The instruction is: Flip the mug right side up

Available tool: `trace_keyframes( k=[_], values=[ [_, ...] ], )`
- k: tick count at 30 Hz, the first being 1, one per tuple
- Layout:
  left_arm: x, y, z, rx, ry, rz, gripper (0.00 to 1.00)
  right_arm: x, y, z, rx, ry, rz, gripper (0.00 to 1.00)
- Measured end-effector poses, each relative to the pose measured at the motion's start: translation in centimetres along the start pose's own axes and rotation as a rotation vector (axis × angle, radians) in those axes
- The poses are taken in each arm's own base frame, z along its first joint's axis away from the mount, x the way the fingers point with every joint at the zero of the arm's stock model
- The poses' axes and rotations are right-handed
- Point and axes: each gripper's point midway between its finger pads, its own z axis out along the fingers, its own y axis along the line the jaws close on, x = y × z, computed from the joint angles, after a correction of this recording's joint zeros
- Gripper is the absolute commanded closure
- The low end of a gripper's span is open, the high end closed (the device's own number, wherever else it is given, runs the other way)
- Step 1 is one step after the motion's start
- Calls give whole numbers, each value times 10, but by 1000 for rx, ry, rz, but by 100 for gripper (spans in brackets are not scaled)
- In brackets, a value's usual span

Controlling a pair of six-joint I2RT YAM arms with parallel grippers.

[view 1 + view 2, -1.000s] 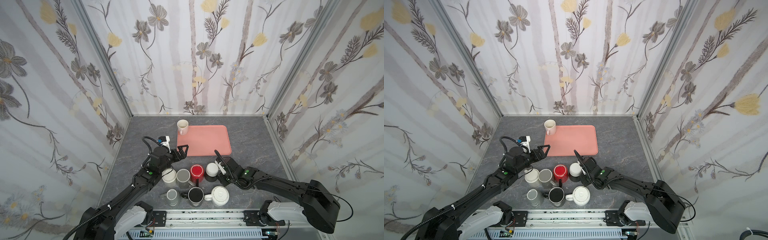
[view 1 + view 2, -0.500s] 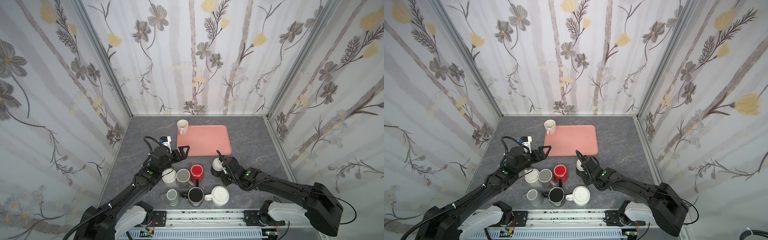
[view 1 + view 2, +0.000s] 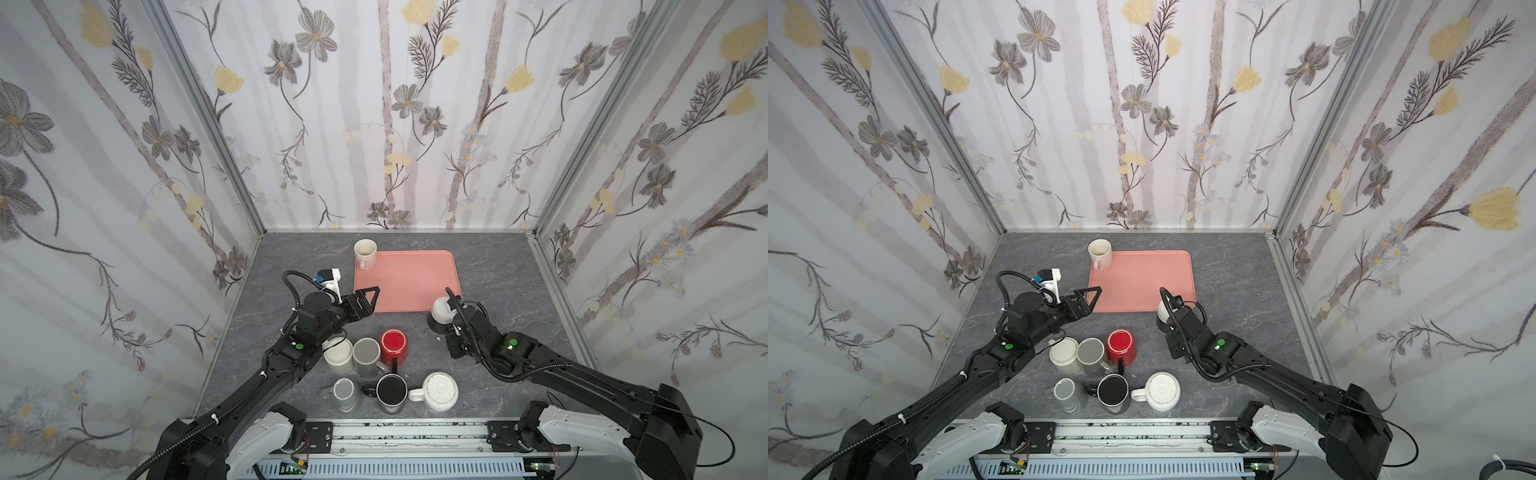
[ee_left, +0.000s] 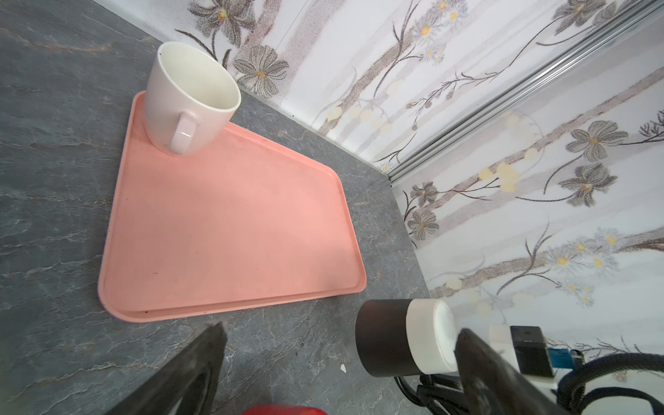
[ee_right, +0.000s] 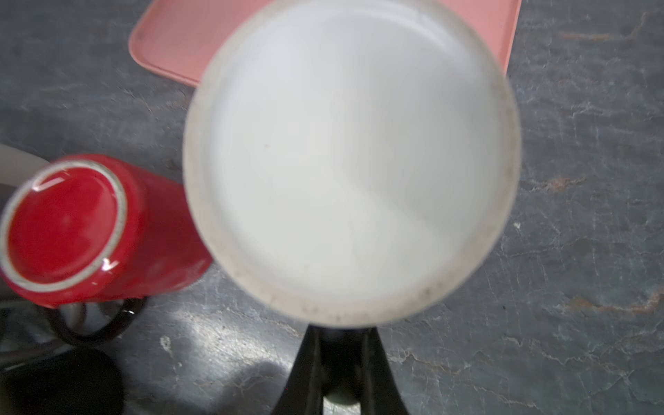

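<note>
black-white mug [image 3: 439,316] pinched in right gripper [image 5: 339,345], base toward its wrist, mouth away; left gripper [image 3: 368,301] spread, well apart.

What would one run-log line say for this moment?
right gripper: shut on black-and-white mug | left gripper: open | tray: cream mug upright

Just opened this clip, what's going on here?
The right gripper is shut on a black-and-white mug, holding it base up beside the near right corner of the pink tray. The left gripper hovers open at the tray's near left corner, empty. A cream mug stands upright on its far left corner. A red mug, base up, sits with other mugs nearer the robot.
</note>
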Motion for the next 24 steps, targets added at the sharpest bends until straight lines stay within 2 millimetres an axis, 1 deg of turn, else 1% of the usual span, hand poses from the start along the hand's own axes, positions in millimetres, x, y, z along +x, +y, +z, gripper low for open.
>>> trace_keyframes(
  k=[3,5,8,10,13,15,18,19,20,23,24],
  values=[
    [-2,-9,0,36,2,-18,1,-33,15,-12,-71,-97,15,100],
    [-7,-20,0,75,2,-22,2,-60,30,-21,-145,-181,28,100],
    [-15,-42,-3,155,-3,-18,8,-95,50,-34,-247,-293,38,100],
    [-17,-53,-5,203,-2,-11,12,-116,62,-41,-314,-361,48,100],
    [-22,-70,-13,282,-16,-3,15,-143,76,-51,-406,-450,80,100],
    [-25,-80,-21,336,-37,3,18,-159,82,-58,-481,-501,104,100],
    [-26,-90,-31,408,-62,6,29,-181,87,-68,-557,-574,153,100],
    [-27,-93,-33,424,-69,8,34,-185,89,-71,-578,-588,162,100],
    [-29,-96,-35,443,-77,7,36,-190,91,-75,-607,-607,179,100],
    [-32,-107,-39,502,-91,13,41,-200,103,-90,-709,-648,198,100],
    [-33,-110,-40,518,-97,13,41,-203,106,-94,-736,-659,202,100]
  ],
)
